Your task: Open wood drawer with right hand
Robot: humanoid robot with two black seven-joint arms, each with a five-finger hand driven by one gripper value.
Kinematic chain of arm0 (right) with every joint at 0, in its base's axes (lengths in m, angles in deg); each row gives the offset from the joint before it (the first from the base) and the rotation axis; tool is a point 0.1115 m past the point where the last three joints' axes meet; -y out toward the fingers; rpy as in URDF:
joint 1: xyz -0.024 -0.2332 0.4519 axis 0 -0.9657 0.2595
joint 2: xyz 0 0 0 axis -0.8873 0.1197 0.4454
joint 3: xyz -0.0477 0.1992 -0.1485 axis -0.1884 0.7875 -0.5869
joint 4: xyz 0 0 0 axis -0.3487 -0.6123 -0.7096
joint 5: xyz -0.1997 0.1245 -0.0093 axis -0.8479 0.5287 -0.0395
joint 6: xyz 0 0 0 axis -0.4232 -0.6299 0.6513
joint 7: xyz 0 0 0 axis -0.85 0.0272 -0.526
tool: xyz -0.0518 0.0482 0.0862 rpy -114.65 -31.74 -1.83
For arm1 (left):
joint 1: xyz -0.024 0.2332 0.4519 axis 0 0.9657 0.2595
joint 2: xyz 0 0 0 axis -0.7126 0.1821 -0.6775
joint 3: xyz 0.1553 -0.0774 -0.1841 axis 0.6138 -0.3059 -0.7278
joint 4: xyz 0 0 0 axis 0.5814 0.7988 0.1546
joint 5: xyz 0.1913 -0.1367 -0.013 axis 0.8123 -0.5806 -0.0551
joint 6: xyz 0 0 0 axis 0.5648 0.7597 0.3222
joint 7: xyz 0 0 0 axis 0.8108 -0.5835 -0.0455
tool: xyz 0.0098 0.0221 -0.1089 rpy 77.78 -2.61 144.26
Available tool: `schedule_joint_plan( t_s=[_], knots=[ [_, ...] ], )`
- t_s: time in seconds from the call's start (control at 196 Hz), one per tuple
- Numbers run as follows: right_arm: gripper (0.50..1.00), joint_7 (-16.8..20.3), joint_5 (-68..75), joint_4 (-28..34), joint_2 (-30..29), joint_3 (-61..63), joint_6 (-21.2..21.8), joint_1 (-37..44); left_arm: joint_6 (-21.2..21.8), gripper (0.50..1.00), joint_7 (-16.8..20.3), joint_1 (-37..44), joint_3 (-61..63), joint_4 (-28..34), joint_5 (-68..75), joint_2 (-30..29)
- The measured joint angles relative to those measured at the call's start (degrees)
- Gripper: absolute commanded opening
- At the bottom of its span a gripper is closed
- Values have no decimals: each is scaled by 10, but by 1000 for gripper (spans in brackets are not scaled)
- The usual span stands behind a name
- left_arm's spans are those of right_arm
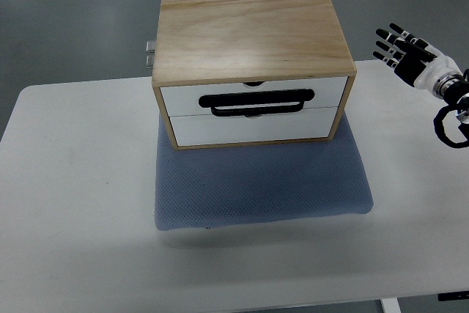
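Reaching in from the right edge, the robot's right hand [401,50] hangs above the far right corner of the white counter [80,203], its black-tipped fingers [387,34] spread apart and extended, holding nothing and touching nothing. A white wrist section and black cabling trail behind it toward the picture's edge. Well apart from the hand, to its left, stands the light pine wood box with two white-fronted drawers [253,111], set on the rear part of a blue-grey padded fabric mat [264,192] that lies across the middle of the counter. Both drawer fronts sit flush with the wooden frame, so the drawers are closed. A black loop-shaped handle [258,102] lies across the seam between the upper and lower drawer fronts, facing the camera. A small metal fitting [149,52] sticks out from the box's left side. Grey floor shows beyond the counter's far edge.
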Motion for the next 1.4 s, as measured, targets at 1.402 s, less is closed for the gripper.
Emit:
schedule_joint_plan(
  t_s=[1.402],
  knots=[
    [944,0,-5,93,136,-79,-2,82,0,1000,0,0,0,0,0,0]
  ],
)
